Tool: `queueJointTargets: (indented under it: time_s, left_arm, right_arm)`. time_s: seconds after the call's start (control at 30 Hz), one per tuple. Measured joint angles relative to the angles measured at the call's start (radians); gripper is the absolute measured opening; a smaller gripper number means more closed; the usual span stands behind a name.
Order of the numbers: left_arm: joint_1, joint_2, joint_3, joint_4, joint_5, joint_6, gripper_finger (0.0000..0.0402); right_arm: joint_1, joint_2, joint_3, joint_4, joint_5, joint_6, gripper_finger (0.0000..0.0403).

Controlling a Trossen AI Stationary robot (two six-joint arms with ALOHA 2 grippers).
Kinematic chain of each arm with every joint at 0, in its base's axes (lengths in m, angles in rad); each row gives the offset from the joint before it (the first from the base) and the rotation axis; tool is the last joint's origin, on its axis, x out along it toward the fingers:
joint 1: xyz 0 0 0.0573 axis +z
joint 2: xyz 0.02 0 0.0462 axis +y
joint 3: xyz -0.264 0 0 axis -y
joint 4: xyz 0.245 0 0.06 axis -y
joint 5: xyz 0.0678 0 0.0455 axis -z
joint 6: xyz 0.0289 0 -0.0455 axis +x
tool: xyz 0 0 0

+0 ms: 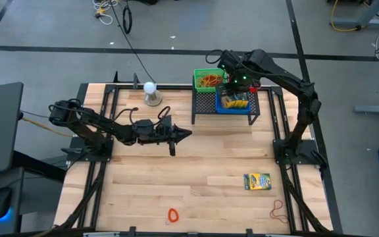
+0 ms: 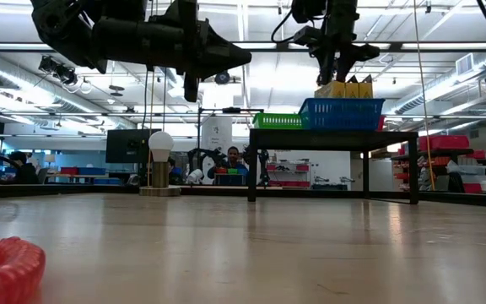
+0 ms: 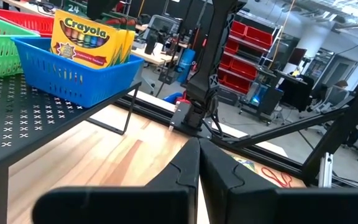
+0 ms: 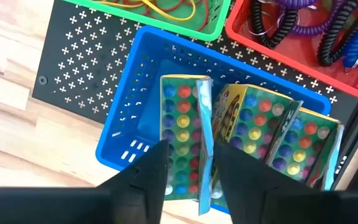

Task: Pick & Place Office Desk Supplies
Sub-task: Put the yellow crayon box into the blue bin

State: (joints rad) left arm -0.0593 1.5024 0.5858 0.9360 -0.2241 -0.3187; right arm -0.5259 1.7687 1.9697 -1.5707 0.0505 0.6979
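Right gripper (image 4: pixel 191 171) hangs straight above the blue basket (image 4: pixel 126 127) on the black mesh rack (image 1: pixel 206 105), its fingers parted on either side of a crayon box (image 4: pixel 182 134) that stands on edge inside; they are closing on the box, which appears to rest among its neighbours rather than hang from the pads (whether the pads touch the card I cannot tell). Standing the boxes upright lets several share one basket: flat cardboard cartons, their visible faces printed with bright dots, packed side by side. Just beside the blue basket, the green basket (image 4: pixel 166 15) holds thin tan and red rubber bands in a loose tangle, and the red basket (image 4: pixel 278 43) holds coiled purple and dark loops, springy plastic by the look of them. All three baskets are slotted plastic; the rack is perforated metal. Well out from the rack on the wooden table (image 1: pixel 196 164) lie one crayon box (image 1: pixel 257 182), a rubber band (image 1: pixel 279 210) and a small red loop (image 1: pixel 173 214), probably next in line. Left gripper (image 1: pixel 184 134) waits over the table off the rack's left, fingers together, holding nothing.
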Motion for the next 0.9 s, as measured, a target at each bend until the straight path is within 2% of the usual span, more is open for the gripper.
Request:
queueJointTargets:
  time_s: [0.47, 0.9]
  left_arm:
    - [0.0, 0.0, 0.0, -0.005, 0.0, 0.0, 0.0011]
    - [0.0, 0.0, 0.0, -0.009, 0.045, 0.001, 0.0011]
  right_arm:
    - [0.0, -0.001, 0.0, 0.003, 0.0, 0.001, 0.001]
    - [-0.009, -0.042, 0.0, -0.001, 0.03, 0.138, 0.0003]
